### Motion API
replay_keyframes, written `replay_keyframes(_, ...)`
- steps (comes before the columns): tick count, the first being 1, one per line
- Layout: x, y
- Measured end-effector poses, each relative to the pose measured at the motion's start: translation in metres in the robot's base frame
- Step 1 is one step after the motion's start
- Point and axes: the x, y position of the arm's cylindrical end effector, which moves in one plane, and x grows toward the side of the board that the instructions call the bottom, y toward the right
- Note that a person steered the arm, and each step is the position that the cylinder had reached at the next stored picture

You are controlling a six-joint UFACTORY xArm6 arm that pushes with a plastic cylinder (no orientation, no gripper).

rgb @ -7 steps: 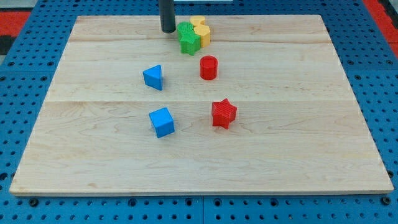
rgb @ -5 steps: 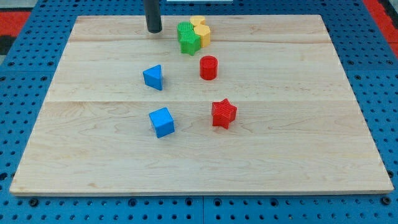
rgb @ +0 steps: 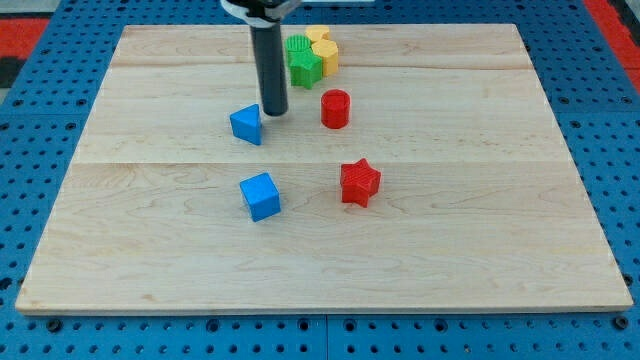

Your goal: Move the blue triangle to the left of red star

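Since earlier frame: my tip across from bench top edge to just right of blue triangle. No hand fitted; nothing held. Triangle above-left of red star, well apart. Judged light, rigid, free-sliding; push on flat upper face.

One camera looks down at a steep angle from the near edge of the wooden bench, framing the whole top, the blue pegboard around it, close in.

My tip beside blue triangle (right).
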Motion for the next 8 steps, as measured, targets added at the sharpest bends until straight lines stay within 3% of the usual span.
replay_keyframes(1, 0.021, 0.015)
replay_keyframes(2, 0.043, -0.007)
replay_keyframes(5, -0.016, -0.018)
replay_keyframes(6, -0.011, -0.056)
replay_keyframes(8, -0.003, -0.070)
